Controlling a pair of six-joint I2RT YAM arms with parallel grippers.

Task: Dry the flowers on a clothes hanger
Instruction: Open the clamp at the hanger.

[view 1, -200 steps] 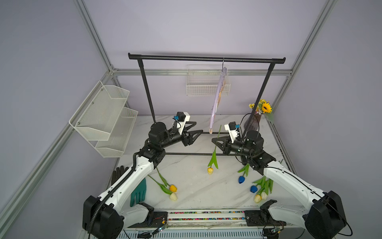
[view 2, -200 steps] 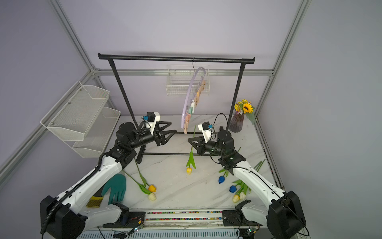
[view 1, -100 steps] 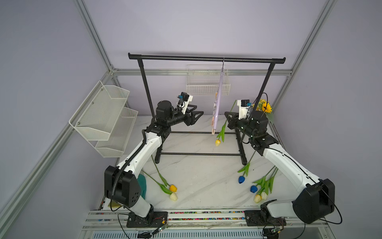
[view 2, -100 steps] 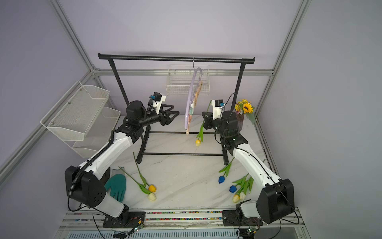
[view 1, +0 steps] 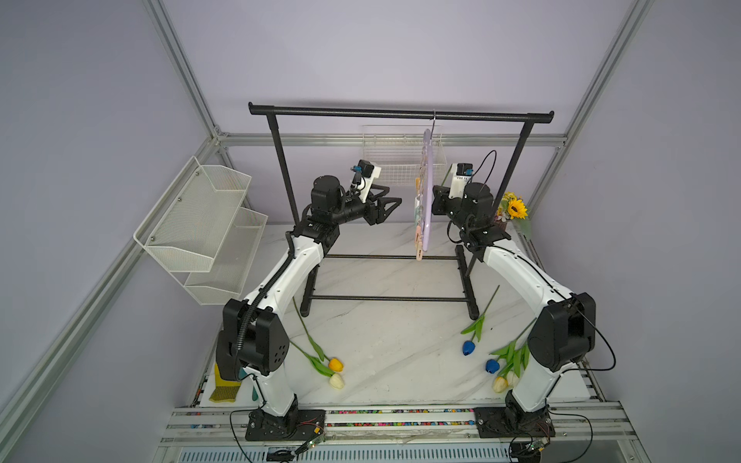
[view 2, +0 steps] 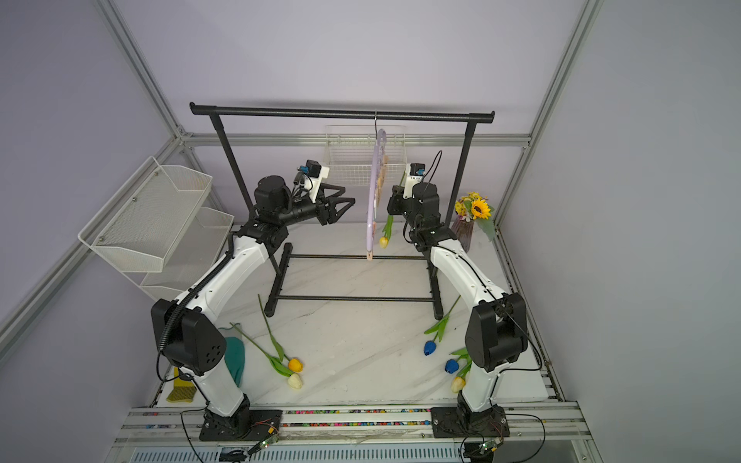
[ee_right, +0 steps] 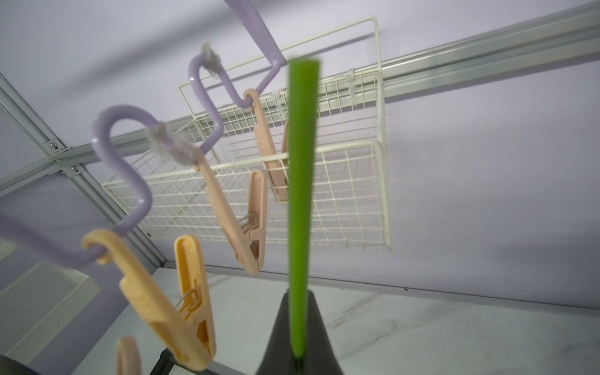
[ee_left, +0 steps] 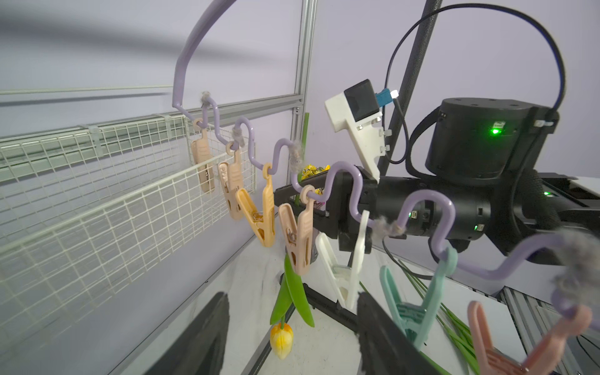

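Observation:
The lilac clothes hanger (view 1: 427, 192) (view 2: 374, 200) hangs edge-on from the rack bar, with several pastel clothespins (ee_left: 296, 240) along its wavy lower rail (ee_left: 354, 194) (ee_right: 130, 181). My right gripper (view 2: 391, 202) (ee_right: 297, 354) is right beside it, shut on the green stem (ee_right: 300, 194) of a yellow tulip (view 2: 384, 241) (ee_left: 281, 337) that hangs head down. My left gripper (view 1: 395, 204) (view 2: 348, 204) (ee_left: 292, 297) is open on the hanger's other side, holding nothing. Other flowers lie on the table: orange (view 1: 335, 364), cream (view 1: 337, 381), two blue (view 1: 468, 347) and more by the right arm (view 1: 499, 384).
The black garment rack (view 1: 401, 113) stands across the marble table (view 1: 381, 352). White wire baskets hang at the left (view 1: 200, 224) and on the back wall (view 1: 397, 160). A sunflower bouquet (view 1: 514, 207) stands at back right. A green glove (view 2: 234, 356) lies near the left arm's base.
Both arms have risen a little and moved back to the hanger. The right gripper carried the yellow tulip up with it. The hanger has turned edge-on.

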